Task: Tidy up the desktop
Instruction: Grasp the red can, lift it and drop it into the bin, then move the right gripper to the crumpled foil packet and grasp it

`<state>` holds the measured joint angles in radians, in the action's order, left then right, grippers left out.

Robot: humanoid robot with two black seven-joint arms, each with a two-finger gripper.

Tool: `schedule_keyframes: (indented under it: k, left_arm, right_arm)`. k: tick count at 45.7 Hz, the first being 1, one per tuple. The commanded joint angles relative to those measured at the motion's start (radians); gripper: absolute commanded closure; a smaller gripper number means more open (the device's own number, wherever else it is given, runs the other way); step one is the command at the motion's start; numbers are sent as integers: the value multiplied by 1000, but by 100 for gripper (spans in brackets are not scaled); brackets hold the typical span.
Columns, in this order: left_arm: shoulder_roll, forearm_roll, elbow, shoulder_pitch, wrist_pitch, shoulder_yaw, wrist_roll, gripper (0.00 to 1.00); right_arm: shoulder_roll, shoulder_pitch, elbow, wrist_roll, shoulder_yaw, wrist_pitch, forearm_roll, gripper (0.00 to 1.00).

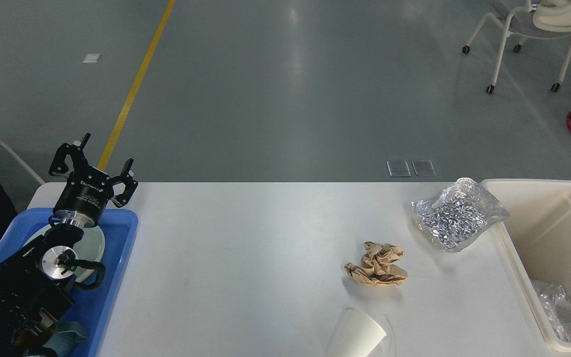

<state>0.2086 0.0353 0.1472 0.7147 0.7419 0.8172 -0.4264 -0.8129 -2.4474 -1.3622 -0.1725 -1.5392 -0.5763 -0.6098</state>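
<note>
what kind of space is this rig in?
Probably an industrial lab or workshop hall: bare grey floor with a yellow lane line, floor outlet covers, and a wheeled chair beyond the desktop.

matt white desktop (265, 258), crinkled foil bag (456, 214)

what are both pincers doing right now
Left pincer: open, holding nothing, raised above the blue tray.
Right pincer: just in view at the far right edge, holding something red.

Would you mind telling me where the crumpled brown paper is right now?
In the head view, the crumpled brown paper lies right of centre on the desktop, between the silver foil bag and the paper cup.
</note>
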Motion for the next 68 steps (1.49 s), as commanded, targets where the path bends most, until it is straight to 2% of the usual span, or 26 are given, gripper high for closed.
schedule_keyframes:
  k: [1,5,9,16,21,22,25,27,28,29,30,45,48,51,53,57,61,64,68]
  left_arm:
    - [0,0,0,0,1,-1,0,0]
    - [0,0,0,0,-1,-1,0,0]
    - [0,0,0,2,1,-1,0,0]
    - [0,0,0,0,-1,-1,0,0]
    - [0,0,0,2,1,-1,0,0]
    - [0,0,0,0,1,-1,0,0]
    - [0,0,0,0,-1,-1,0,0]
    - [0,0,0,0,-1,-1,0,0]
    - [0,0,0,0,-1,-1,0,0]
    - [0,0,0,0,1,-1,0,0]
    - [0,0,0,0,1,-1,0,0]
    - [0,0,0,0,1,-1,0,0]
    - [0,0,0,0,-1,-1,0,0]
    - [0,0,0,2,-1,-1,0,0]
    - [0,0,0,0,-1,-1,0,0]
    - [0,0,0,0,-1,-1,0,0]
    - [0,0,0,0,-1,-1,0,0]
    - [0,0,0,0,-1,-1,0,0]
    - [0,0,0,0,-1,-1,0,0]
  right_arm:
    - [-25,325,168,1,2,238,-21,100]
    - [-25,603,328,1,33,412,11,100]
    - [1,899,523,-4,114,516,134,100]
    - [130,1367,874,-9,321,538,318,100]
    - [221,1576,1073,-9,427,543,363,100]
    - [242,1599,1101,-9,441,543,366,97]
    - [281,1642,1134,-9,462,543,375,78]
    - [291,1645,1137,-7,465,544,375,60]
    - [293,1645,1135,-7,467,544,375,44]
    - [296,1645,1134,-7,470,544,377,19]
    - [305,1648,1131,-7,478,544,380,0]
    - [313,1647,1114,-7,493,535,381,0]
    - [305,1622,1068,-12,488,532,380,0]
    - [261,1495,949,-34,478,523,377,0]
    - [206,1359,795,-45,469,503,369,0]
    - [104,1020,417,-39,424,432,358,0]
    - [87,675,110,-33,332,328,326,0]
    - [104,457,-52,-33,266,242,326,0]
    - [168,237,-173,-33,212,136,318,0]
